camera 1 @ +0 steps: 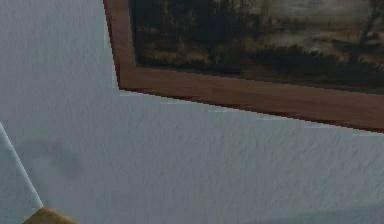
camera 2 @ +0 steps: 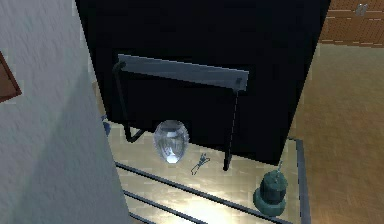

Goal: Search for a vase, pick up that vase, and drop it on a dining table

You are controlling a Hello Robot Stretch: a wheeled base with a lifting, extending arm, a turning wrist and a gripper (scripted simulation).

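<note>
Though wall (camera 2: 50, 120) crowds the tabletop (camera 2: 236, 186), vase (camera 2: 171, 141) stands inboard.

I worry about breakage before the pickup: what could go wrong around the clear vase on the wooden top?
1. The rounded clear glass vase stands close to the grey metal bar frame; a reach might knock either.
2. The small silvery metal item lies just beside it and could be swept off.
3. The pale wall and wood-framed dark painting loom near in the forward view; driving ahead may bump them.
</note>
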